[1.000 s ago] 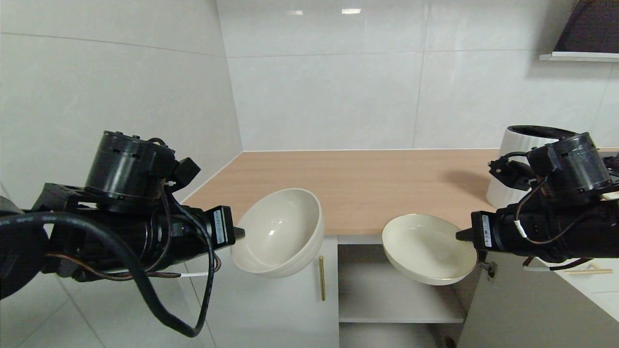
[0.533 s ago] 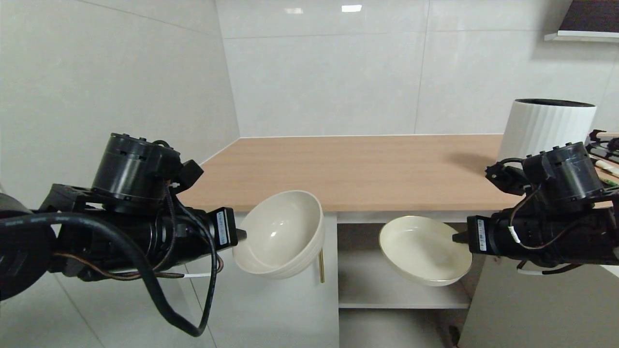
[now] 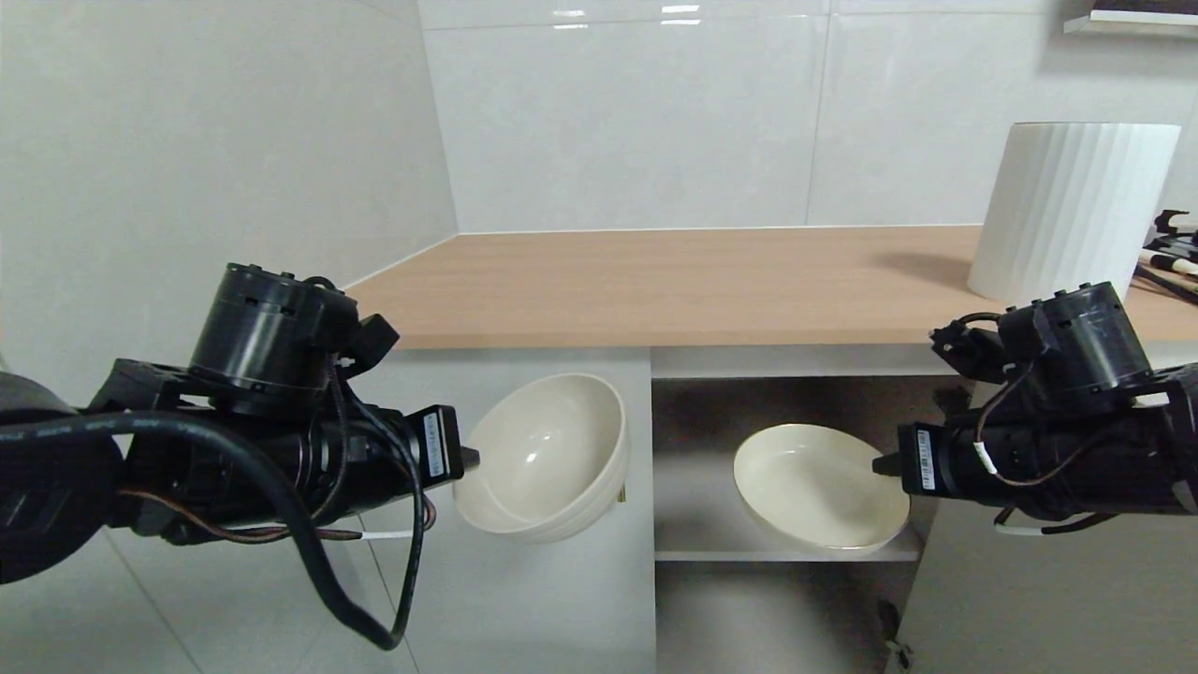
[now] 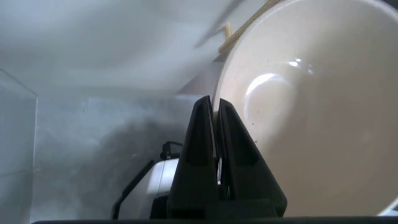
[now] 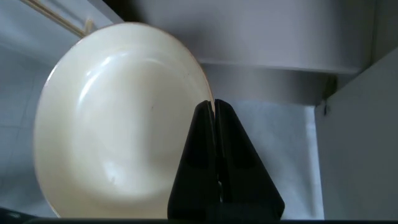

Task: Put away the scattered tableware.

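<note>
Head view shows the left claw [image 3: 466,457] clamped on the rim of a deep cream bowl [image 3: 543,454], which hangs tilted just beyond its tips, before a closed cabinet door [image 3: 524,599]. The right claw [image 3: 880,461] is pinched shut on the rim of a shallow cream plate [image 3: 819,487], held out from its tips toward the left claw, before an open cabinet shelf [image 3: 711,548] under the counter [image 3: 655,281]. A white ribbed container [image 3: 1072,211] stands on the counter above the right claw.
</note>
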